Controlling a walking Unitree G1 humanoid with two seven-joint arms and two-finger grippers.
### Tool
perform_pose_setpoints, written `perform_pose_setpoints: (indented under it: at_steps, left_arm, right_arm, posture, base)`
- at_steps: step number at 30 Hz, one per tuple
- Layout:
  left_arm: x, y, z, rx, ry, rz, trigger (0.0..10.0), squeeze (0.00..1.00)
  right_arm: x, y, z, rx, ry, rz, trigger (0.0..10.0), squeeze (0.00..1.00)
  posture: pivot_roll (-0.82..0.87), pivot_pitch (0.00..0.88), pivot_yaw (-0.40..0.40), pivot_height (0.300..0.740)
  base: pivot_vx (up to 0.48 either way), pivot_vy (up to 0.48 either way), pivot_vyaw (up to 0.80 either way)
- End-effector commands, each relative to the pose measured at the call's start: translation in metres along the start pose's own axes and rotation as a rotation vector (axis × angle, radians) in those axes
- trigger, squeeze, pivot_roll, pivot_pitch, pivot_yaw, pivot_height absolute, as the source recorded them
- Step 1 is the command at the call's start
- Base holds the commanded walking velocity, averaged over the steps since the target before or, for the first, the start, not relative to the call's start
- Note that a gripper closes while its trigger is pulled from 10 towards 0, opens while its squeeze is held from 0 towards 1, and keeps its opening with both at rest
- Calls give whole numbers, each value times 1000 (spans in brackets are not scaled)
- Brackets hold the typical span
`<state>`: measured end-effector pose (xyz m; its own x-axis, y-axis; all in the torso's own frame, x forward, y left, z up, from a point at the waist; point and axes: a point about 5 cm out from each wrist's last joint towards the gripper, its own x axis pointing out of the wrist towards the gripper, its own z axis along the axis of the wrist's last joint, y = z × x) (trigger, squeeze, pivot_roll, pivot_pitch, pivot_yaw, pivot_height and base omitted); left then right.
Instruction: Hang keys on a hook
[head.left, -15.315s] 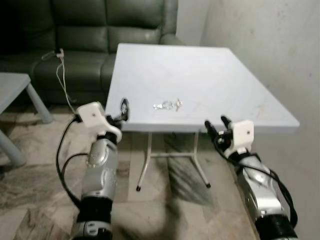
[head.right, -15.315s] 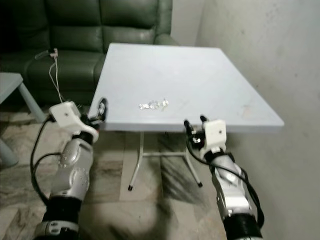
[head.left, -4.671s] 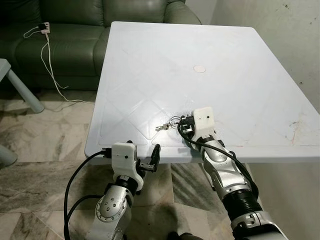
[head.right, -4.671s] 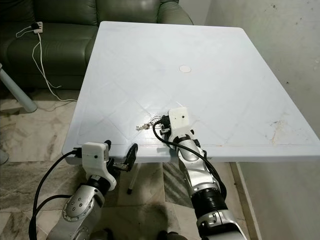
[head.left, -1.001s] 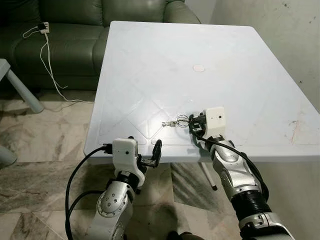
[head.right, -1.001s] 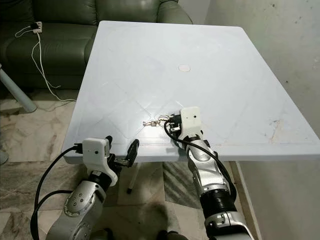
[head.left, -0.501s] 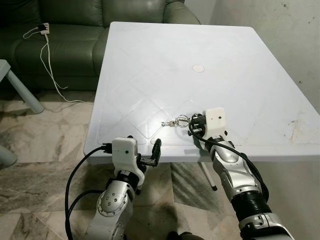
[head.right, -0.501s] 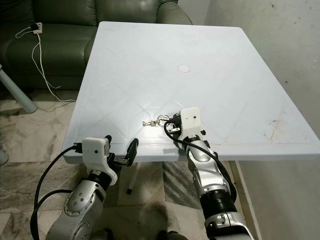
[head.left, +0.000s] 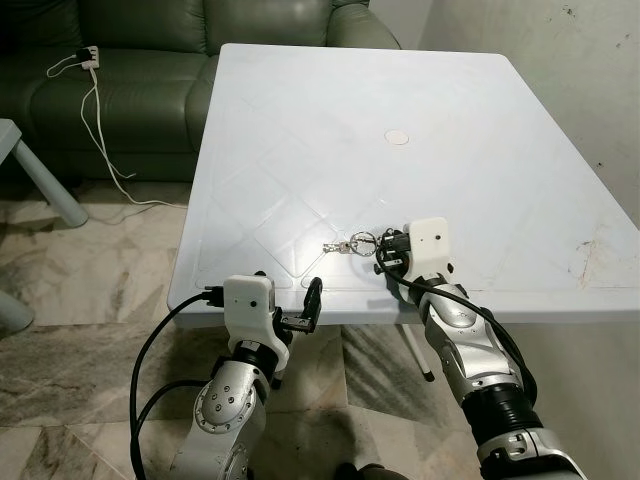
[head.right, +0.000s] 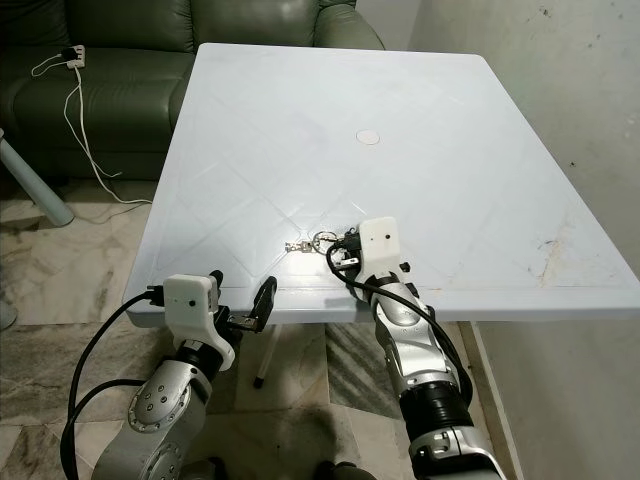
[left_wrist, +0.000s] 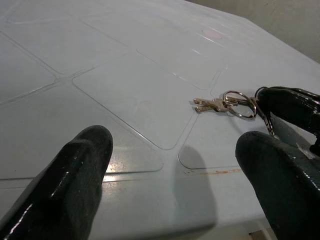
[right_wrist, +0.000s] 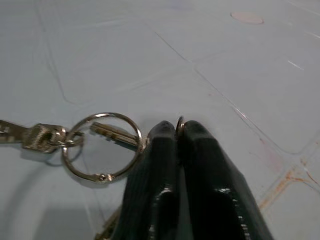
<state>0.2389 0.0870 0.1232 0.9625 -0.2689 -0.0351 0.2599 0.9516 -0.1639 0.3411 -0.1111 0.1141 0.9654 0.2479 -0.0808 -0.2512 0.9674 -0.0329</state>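
Silver keys (right_wrist: 45, 135) on linked rings, one ring pinched between right gripper (right_wrist: 178, 131) fingers; left gripper (left_wrist: 175, 165) fingers spread

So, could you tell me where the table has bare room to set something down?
Most of the white table is bare: everything from the round cap back toward the sofa, plus both side margins. Only the near edge is crowded, where the right gripper pinches the keys.
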Motion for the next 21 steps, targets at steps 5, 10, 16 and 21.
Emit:
perform_pose_setpoints:
  at_steps: [5, 10, 16, 21]
  left_arm:
    - [3, -7, 1, -37, -11, -6, 10000, 0]
    - [3, -7, 1, -35, -12, -7, 10000, 0]
    - [4, -7, 1, -34, -14, -7, 10000, 0]
    - [10, -1, 5, -31, -30, 10, 10000, 0]
  right_arm:
    - [0, -4, 2, 6, -10, -19, 0, 357]
    - [0, -4, 3, 3, -13, -27, 0, 353]
    - [0, -5, 4, -1, -17, -36, 0, 357]
    - [2, -7, 9, 11, -37, -66, 0, 357]
  posture:
    - [146, 150, -124, 740]
    - [146, 145, -124, 740]
    - [145, 144, -123, 740]
    - [138, 139, -120, 740]
  base:
    - [0, 0, 0]
    - [0, 0, 0]
    - [0, 0, 0]
    - [0, 0, 0]
